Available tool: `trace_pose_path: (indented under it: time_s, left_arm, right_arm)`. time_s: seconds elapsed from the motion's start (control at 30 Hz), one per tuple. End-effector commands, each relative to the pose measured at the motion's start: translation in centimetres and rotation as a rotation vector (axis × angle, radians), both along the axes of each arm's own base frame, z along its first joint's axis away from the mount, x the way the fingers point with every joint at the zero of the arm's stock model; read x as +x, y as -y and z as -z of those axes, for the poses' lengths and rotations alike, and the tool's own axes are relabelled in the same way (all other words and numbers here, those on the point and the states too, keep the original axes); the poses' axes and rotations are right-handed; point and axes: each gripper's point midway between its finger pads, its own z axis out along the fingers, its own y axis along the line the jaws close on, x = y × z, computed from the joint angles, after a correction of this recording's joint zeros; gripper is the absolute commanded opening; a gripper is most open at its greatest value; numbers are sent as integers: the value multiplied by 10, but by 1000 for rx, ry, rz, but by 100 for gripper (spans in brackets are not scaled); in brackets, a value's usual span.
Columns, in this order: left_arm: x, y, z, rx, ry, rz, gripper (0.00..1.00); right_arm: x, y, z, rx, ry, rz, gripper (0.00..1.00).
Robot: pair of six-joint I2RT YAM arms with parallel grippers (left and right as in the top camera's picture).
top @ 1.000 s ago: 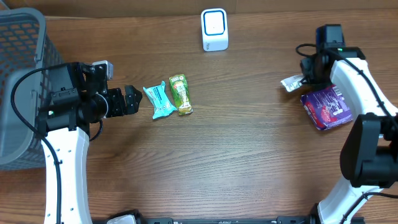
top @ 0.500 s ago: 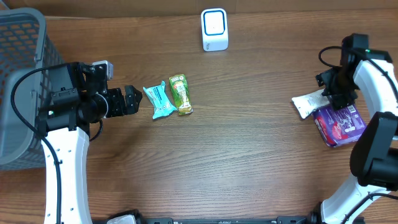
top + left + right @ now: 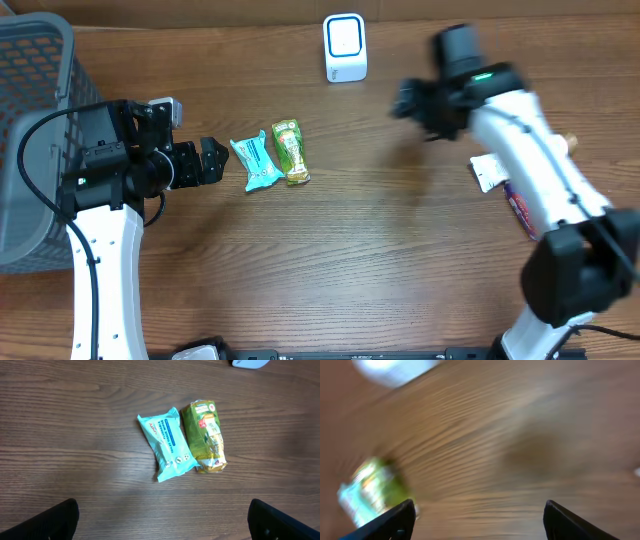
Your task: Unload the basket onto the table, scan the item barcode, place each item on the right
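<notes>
A teal packet and a green packet lie side by side left of centre. The white and blue scanner stands at the back edge. My left gripper is open just left of the teal packet and green packet, nothing between its fingers. My right gripper is open and empty, blurred by motion, right of the scanner. In its wrist view the right gripper is over bare wood, with the packets a blur at the left.
A grey mesh basket stands at the far left. A white tube lies on the table at the right, with a purple packet mostly hidden under the right arm beside it.
My right gripper opened, let go of the white tube beside the purple packet, and swung left and back towards the scanner. The left arm has not moved.
</notes>
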Motion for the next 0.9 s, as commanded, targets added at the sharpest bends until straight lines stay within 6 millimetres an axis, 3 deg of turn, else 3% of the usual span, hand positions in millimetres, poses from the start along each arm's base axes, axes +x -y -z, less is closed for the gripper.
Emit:
trace_pose_path:
  time_s: [0.0, 0.13, 0.33, 0.47, 0.67, 0.87]
  left_arm:
    - [2, 2, -8, 2, 27, 17, 100]
    - [2, 2, -8, 2, 27, 17, 100]
    - [2, 2, -8, 2, 27, 17, 99]
    - [2, 2, -8, 2, 27, 17, 100]
    - [2, 2, -8, 2, 27, 18, 99]
    - [2, 2, -8, 2, 27, 18, 100]
  right_arm:
    - [-9, -62, 11, -17, 39, -147, 83]
    - [-23, -118, 35, -18, 50, -257, 83]
    - [-41, -162, 71, -21, 24, -350, 76]
    - [-38, -173, 85, -17, 34, -364, 69]
    - [-26, -184, 95, 9, 72, -364, 68]
    - [-30, -192, 105, 47, 43, -388, 65]
